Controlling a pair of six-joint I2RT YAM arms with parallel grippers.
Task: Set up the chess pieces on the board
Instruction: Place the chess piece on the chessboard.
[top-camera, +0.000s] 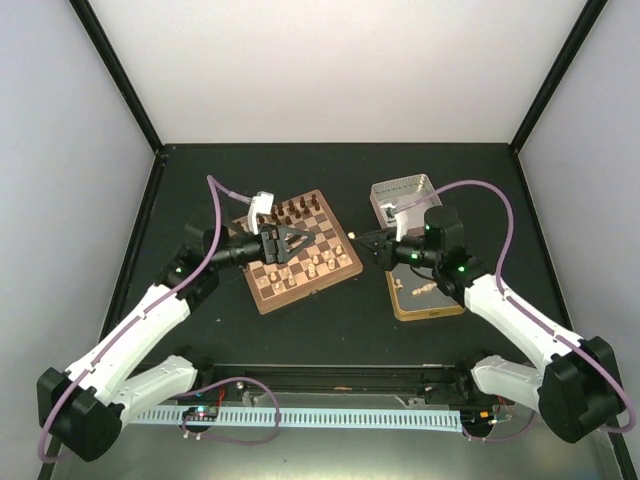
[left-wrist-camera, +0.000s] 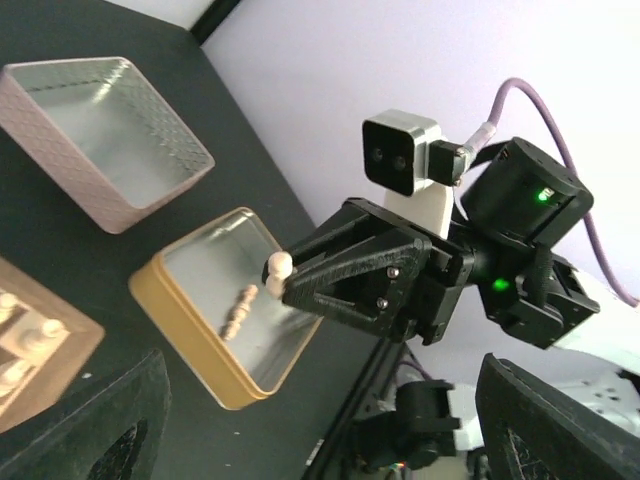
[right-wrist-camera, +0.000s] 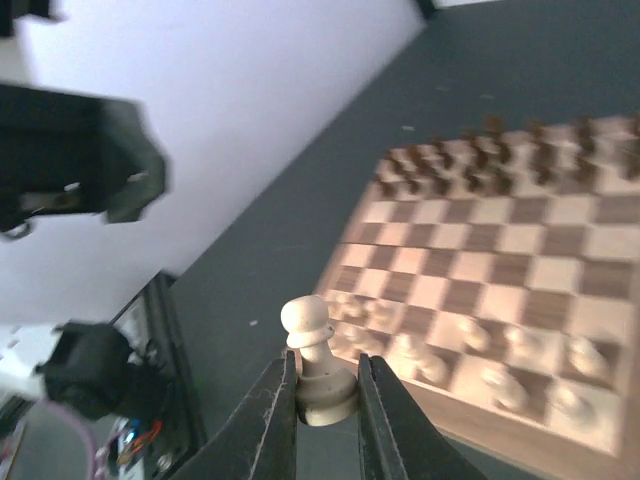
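While the right pincer (right-wrist-camera: 326, 385) hangs in the air off the edge of the board (right-wrist-camera: 470, 255), its two fingers are drawn in to a narrow gap and pinch a pale pawn (right-wrist-camera: 314, 358) by the base. The pawn stands upright, with its head and collar clear above the tips. Seen from the left wrist, the same pawn pokes out at the front of that pincer, well above the counter (top-camera: 300, 350).

The step in hand looks like a handover: one pawn lifted and on its way to the left pincer. The next move calls for bringing the pawn between the left pincer's open fingers and closing them on it. The pale pieces already fill much of the two nearest rows, though blur hides how many there are. The gaps there look tight, so a tilted approach could knock a neighbour. Only once the left pincer has hold of the pawn should the right one's fingers part.

The dark pieces (right-wrist-camera: 480, 170) stand ranked along the far side. The left pincer (top-camera: 303, 240) hovers over the middle of the board, spread wide and holding nothing, and it waits to take the pawn. Behind the right arm, the gold tin (left-wrist-camera: 200, 385) has a few spares (left-wrist-camera: 240, 308) lying in it. The silver tin (left-wrist-camera: 100, 205) beside it shows nothing inside.
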